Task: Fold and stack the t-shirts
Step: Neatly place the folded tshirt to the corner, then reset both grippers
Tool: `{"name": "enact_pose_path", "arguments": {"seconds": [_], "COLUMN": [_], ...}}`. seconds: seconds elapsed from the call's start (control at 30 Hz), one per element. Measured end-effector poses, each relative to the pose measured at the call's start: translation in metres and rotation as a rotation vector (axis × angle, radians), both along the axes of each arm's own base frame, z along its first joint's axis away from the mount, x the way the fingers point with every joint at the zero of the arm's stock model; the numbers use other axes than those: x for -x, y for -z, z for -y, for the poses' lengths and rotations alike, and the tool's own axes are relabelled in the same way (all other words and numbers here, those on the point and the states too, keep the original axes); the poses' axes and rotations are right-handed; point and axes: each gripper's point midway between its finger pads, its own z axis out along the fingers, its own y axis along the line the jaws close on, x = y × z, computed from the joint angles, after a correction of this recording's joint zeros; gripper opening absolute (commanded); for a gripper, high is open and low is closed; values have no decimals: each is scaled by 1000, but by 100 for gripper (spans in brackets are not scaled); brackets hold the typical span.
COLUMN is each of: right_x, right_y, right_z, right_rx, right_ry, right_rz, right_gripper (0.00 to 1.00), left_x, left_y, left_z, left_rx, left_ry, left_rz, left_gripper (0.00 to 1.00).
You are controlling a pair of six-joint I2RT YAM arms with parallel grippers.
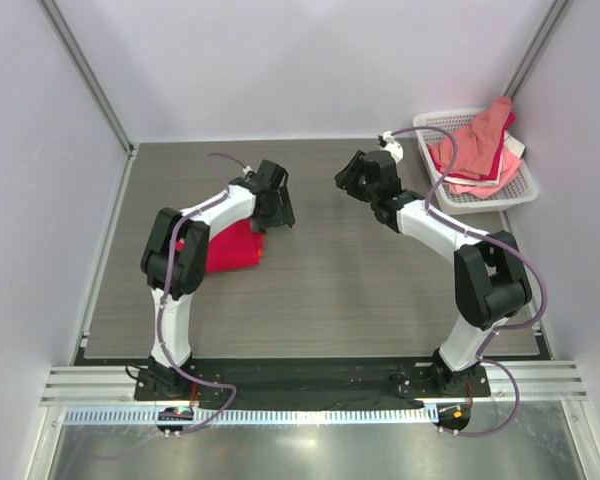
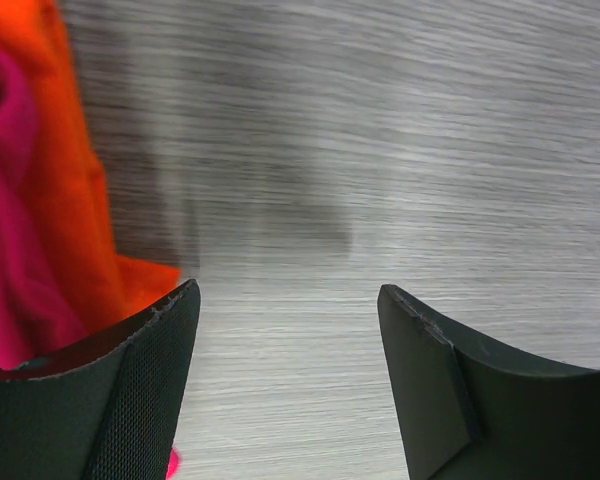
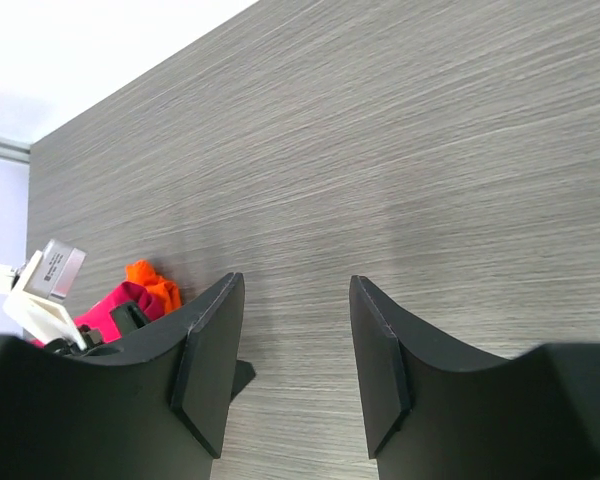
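A folded crimson-red t-shirt (image 1: 230,245) lies on the table's left side, with a bright orange t-shirt (image 1: 261,251) showing as a thin strip at its right edge. My left gripper (image 1: 277,212) hovers just past that right edge, open and empty. In the left wrist view the orange shirt (image 2: 80,180) and the crimson shirt (image 2: 20,250) sit left of the open gripper (image 2: 288,295), over bare table. My right gripper (image 1: 348,178) is open and empty above the table's far middle. In the right wrist view the gripper (image 3: 295,285) faces bare table, with the orange shirt (image 3: 150,280) far left.
A white lattice basket (image 1: 520,185) stands at the back right, holding a heap of pink and salmon clothes (image 1: 480,150). White walls close in the grey wood-grain table (image 1: 360,290) on three sides. The left arm's wrist (image 3: 45,285) shows in the right wrist view.
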Motion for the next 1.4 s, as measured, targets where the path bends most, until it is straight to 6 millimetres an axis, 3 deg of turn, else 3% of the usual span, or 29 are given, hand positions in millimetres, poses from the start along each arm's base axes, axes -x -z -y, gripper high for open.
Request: {"name": "enact_pose_path", "arguments": {"seconds": [0.1,0.27,0.37,0.53,0.63,0.73,0.87,1.03,1.13,1.4], "right_x": [0,1,0,0,-1,-2,5,31,45,76], "right_y": [3,3,3,3,3,3,-5,-33,-37,8], "right_z": [2,3,3,4,6,15,48,90,100,119], "right_rx": [3,-2,-10,-16,-15,5,91,209,257,341], "right_ry": [7,14,20,26,29,37,91,162,160,154], "right_rz": [-5,-8,-10,-11,-11,-12,-2,89,125,89], "right_gripper": [52,52,51,51,55,61,67,71,87,90], "left_x": [0,0,8,20,35,43,41,34,32,40], "left_y": [3,8,9,11,9,-6,-50,-100,-104,-110], "left_z": [-13,-51,-83,-156,-190,-184,-145,-99,-93,-101], "left_rx": [-9,-12,-29,-42,-65,-29,54,152,173,179], "left_ry": [-23,-89,-151,-314,-394,-379,-276,-152,-132,-101], "left_rz": [-22,-49,-70,-83,-74,-3,210,478,549,719], "left_gripper": [72,74,74,76,78,83,100,99,100,100]}}
